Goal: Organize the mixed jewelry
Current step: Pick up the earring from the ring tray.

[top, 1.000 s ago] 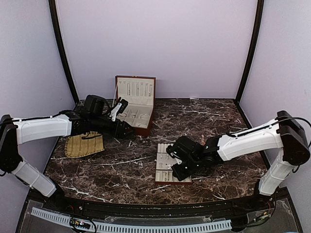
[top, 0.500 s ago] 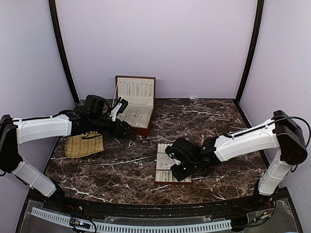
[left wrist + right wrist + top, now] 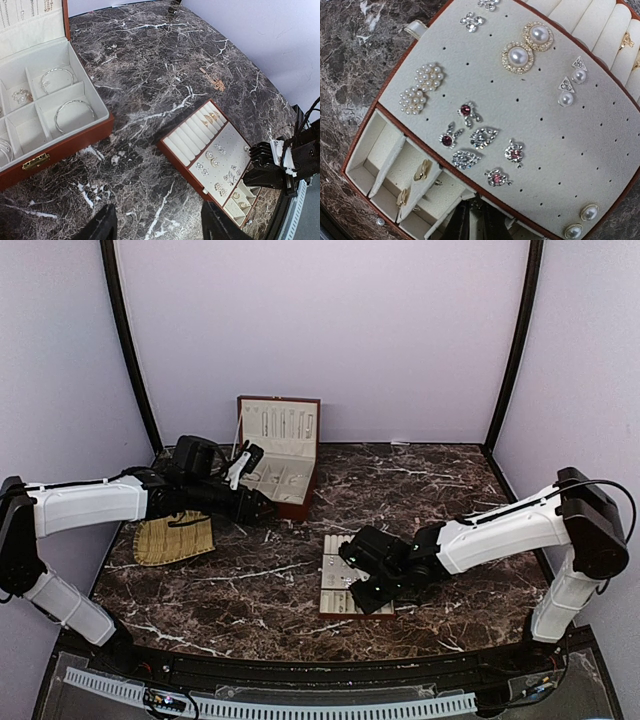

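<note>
- Most of the mixed jewelry I can see is already housed. Studs sit pinned in pairs on the perforated pad of the cream tray, and small gold pieces lie in its end compartments. Thin bangle hoops lie flat in compartments of the open red-brown box.
- One small coppery piece lies loose on the marble table, well apart from both tray and box.
- I judge all of it featherweight, stiff and slick. The studs are fiddly and could flick away under a hard pinch, so I would take each by its head, from the sides, with a gentle squeeze. A hoop I would take across its thin wire at one side of the rim, since it may flex.
- My right gripper hangs low over the compartment end of the tray, pointing steeply down, with the forearm stretched in from the right. Its fingers are drawn nearly together; I cannot tell whether they pinch a piece.
- My left gripper hovers near the box's front wall, the arm reaching in low from the left above the woven mat. Its fingers are spread wide with nothing between them.
</note>
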`<state>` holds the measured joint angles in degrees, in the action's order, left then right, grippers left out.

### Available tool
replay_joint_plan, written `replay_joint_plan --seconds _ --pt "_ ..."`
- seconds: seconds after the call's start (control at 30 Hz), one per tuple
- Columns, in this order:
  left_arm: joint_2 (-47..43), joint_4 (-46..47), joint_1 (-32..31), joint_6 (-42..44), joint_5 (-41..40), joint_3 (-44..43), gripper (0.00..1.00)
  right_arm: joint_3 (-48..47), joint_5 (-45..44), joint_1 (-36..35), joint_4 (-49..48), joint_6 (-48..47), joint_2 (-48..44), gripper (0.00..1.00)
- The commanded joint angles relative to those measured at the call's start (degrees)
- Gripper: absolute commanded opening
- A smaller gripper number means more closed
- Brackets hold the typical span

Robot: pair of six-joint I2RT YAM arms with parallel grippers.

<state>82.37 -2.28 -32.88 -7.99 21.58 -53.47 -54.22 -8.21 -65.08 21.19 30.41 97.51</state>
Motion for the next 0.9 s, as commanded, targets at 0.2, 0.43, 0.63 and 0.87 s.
replay_joint_plan --seconds 0.2,0.43,0.63,0.87 --pt "-2.73 0.74 0.16 0.75 0.57 0.65 0.60 -0.77 -1.36 -0.13 -2.18 -0.10 1.19 0.00" --pt "-3.09 1.13 0.12 0.77 0.81 1.00 0.60 0.32 0.58 0.42 -1.96 1.41 -3.49 0.00" --pt "-3.23 1.40 0.10 0.78 1.22 1.09 0.60 4.93 6.17 3.69 -5.53 4.10 -10.06 0.00" --pt "-3.26 1.67 0.15 0.67 1.44 1.27 0.60 11.66 15.05 8.73 -14.90 9.39 -14.06 0.00"
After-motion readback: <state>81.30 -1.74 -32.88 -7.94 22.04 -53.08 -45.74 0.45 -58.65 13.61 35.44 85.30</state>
